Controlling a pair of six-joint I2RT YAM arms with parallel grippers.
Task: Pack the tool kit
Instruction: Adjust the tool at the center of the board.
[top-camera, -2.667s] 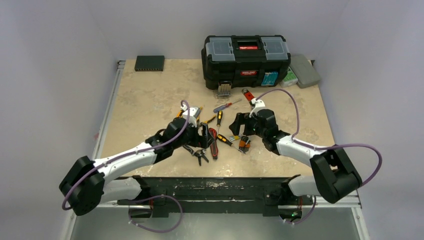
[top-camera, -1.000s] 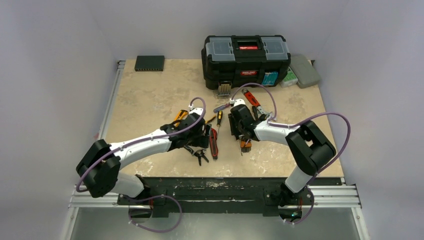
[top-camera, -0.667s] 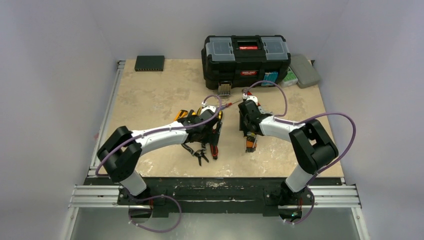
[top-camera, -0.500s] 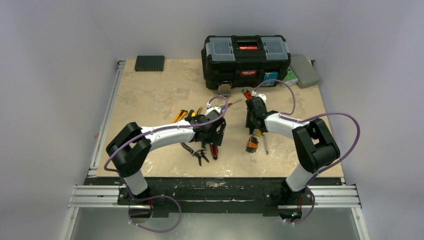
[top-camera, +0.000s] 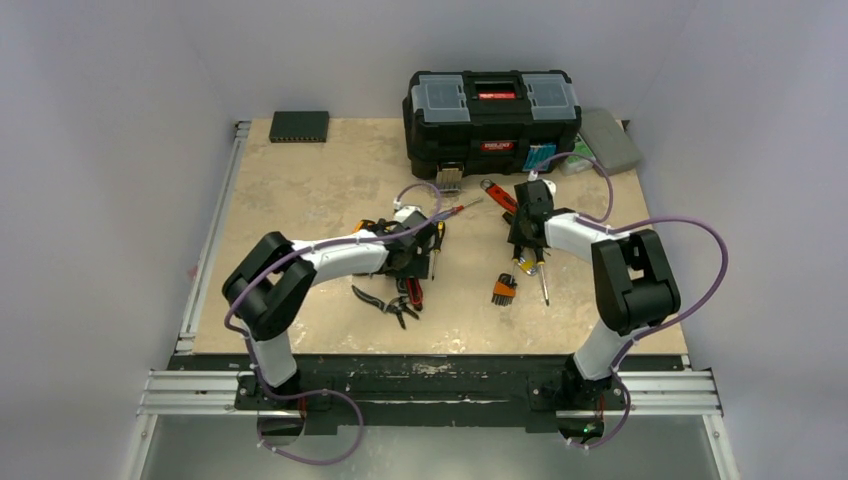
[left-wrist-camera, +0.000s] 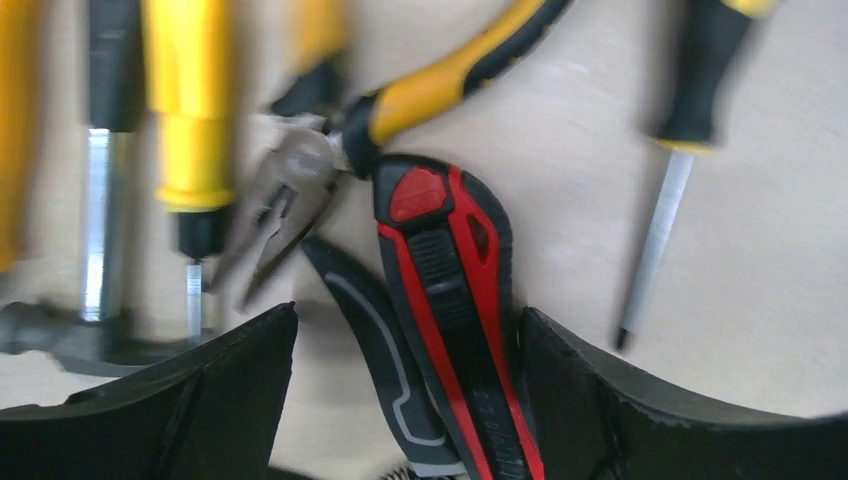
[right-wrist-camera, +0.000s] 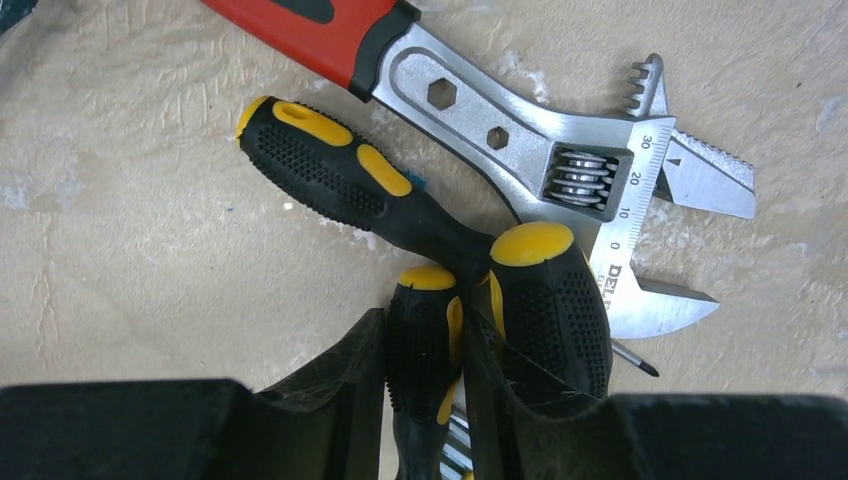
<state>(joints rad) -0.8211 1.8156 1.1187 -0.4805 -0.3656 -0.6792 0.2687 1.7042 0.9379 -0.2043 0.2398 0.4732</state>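
Note:
The black toolbox (top-camera: 490, 110) stands shut at the back of the table. My left gripper (top-camera: 415, 262) (left-wrist-camera: 408, 318) is open low over the table. It straddles a red-and-black utility knife (left-wrist-camera: 450, 290) and a grey-and-black handle (left-wrist-camera: 375, 330). The right finger is against the knife, and there is a gap at the left finger. My right gripper (top-camera: 523, 236) (right-wrist-camera: 425, 335) is shut on a black-and-yellow screwdriver (right-wrist-camera: 425, 320). Two more black-and-yellow screwdrivers (right-wrist-camera: 340, 180) lie against it, next to a red-handled adjustable wrench (right-wrist-camera: 560, 170).
Yellow-handled pliers (left-wrist-camera: 300, 190), a hammer (left-wrist-camera: 100, 200) and a screwdriver (left-wrist-camera: 665, 200) lie ahead of the left gripper. Black pliers (top-camera: 385, 302) and a hex key set (top-camera: 503, 288) lie nearer the front. A grey case (top-camera: 610, 140) and a thin black device (top-camera: 299, 125) sit at the back.
Both arms have come down lower over the table. The left gripper is now over the red knife. The right gripper moved right and back towards the wrench, leaving the hex key set behind.

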